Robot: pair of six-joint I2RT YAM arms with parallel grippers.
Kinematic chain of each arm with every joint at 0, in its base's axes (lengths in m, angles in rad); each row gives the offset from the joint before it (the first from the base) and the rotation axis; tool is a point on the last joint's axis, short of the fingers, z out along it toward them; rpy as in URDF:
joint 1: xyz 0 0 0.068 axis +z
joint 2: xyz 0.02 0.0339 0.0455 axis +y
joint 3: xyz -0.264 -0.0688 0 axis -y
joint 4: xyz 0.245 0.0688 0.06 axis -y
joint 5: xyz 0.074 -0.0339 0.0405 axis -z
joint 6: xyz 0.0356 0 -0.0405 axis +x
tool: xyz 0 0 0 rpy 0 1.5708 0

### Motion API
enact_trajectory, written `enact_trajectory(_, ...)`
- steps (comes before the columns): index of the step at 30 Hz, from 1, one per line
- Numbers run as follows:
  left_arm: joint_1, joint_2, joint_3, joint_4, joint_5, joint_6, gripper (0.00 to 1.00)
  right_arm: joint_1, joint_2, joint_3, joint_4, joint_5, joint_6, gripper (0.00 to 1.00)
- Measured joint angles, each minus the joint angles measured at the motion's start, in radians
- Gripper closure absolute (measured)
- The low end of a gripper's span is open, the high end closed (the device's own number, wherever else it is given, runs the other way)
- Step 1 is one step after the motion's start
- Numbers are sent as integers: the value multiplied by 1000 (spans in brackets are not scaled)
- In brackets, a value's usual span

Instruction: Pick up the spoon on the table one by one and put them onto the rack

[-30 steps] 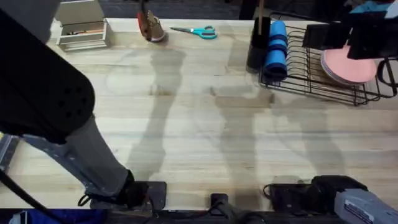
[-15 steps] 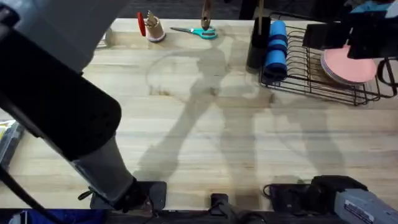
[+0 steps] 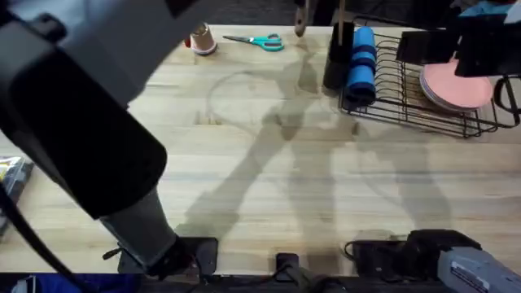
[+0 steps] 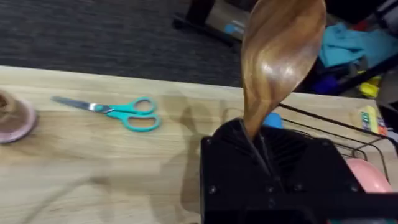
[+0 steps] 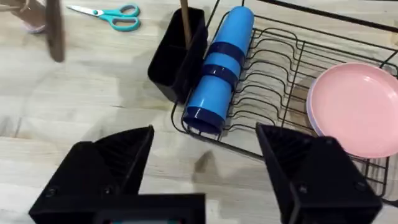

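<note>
Overhead, the left arm looms large and blurred across the left half, hiding much of the desk. The spoon hangs at the far edge, cut off by the frame, just beside the rack and its black cup. Teal scissors lie nearby; the middle of the desk is open.

Left wrist view: the left gripper has its fingers clenched on the spoon's handle — bowl upward, above the far edge.

Right wrist view: the right gripper is spread wide, grasping nothing, facing the blue cylinder and pink plate in the rack.
</note>
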Motion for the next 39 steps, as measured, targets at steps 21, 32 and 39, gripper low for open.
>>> enact_trajectory(21,-121,0,-458,883,-2,0,955,0,0,0,-2,0,0,9)
enact_trajectory(32,-121,119,-458,902,-4,0,956,0,0,0,0,0,0,9)
enact_trajectory(39,-121,120,-458,787,16,-1,958,0,0,0,0,0,0,9)
